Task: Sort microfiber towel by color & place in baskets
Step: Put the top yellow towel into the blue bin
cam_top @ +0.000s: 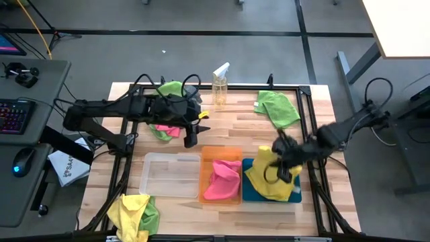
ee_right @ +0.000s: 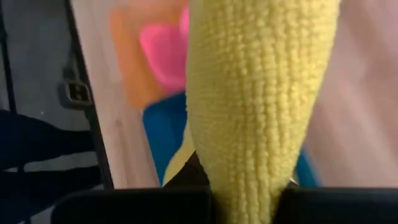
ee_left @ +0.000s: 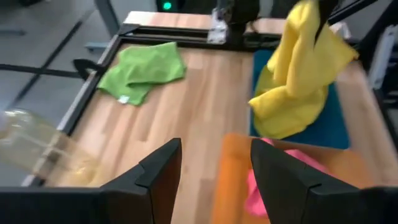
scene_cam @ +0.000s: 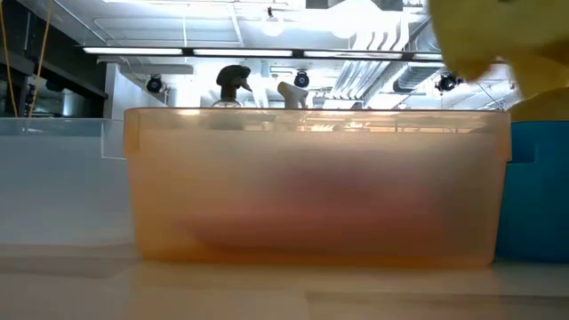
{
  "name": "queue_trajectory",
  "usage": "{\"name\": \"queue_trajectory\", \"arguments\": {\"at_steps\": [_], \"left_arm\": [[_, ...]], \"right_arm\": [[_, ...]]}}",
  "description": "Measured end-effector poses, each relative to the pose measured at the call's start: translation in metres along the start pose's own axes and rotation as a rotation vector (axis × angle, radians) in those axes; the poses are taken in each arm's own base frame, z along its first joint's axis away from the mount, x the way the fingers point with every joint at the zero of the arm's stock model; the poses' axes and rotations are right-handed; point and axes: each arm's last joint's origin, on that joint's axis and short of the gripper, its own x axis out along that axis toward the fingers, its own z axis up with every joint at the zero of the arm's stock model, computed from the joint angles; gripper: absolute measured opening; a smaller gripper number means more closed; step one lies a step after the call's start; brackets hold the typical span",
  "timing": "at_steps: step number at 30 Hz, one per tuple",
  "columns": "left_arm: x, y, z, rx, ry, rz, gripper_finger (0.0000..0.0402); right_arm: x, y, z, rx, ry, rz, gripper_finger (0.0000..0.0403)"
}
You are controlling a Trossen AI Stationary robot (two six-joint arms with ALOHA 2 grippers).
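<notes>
Yellow towel (cam_top: 267, 176) hangs from the right end effector (cam_top: 285, 163), clenched on it over the blue basket (cam_top: 270, 193), its lower folds apparently reaching inside. Pink towel (cam_top: 222, 180) lies in the orange basket (cam_top: 220, 154); the clear basket (cam_top: 169, 175) sits beside it. Left end effector (cam_top: 190, 131), fingers apart and grasping nothing, hovers over the worktop (cam_top: 235, 128) near a green towel (cam_top: 278, 108).

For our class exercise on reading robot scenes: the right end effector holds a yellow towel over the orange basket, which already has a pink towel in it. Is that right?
Not quite. The right end effector holds the yellow towel over the dark blue basket, not the orange basket; the high view shows it. The pink towel does lie in the orange one.
</notes>
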Motion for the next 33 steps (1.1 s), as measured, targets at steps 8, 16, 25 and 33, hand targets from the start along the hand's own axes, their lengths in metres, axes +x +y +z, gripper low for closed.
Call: {"name": "queue_trajectory", "arguments": {"at_steps": [8, 16, 25, 33], "left_arm": [[-0.019, 0.001, -0.011, -0.112, -0.251, -0.133, 0.0181], [-0.038, 0.006, -0.012, -0.129, -0.335, -0.113, 0.0181], [-0.038, 0.007, -0.012, -0.134, -0.337, -0.088, 0.0181], [-0.038, 0.007, -0.012, -0.133, -0.336, -0.087, 0.0181]], "right_arm": [[0.068, -0.010, -0.051, 0.239, -0.012, 0.002, 0.0001], [0.109, -0.009, -0.056, 0.144, 0.102, 0.041, 0.0001], [0.140, -0.015, -0.057, 0.146, 0.172, -0.070, 0.0014], [0.143, -0.015, -0.053, 0.191, 0.258, -0.063, 0.0146]]}}
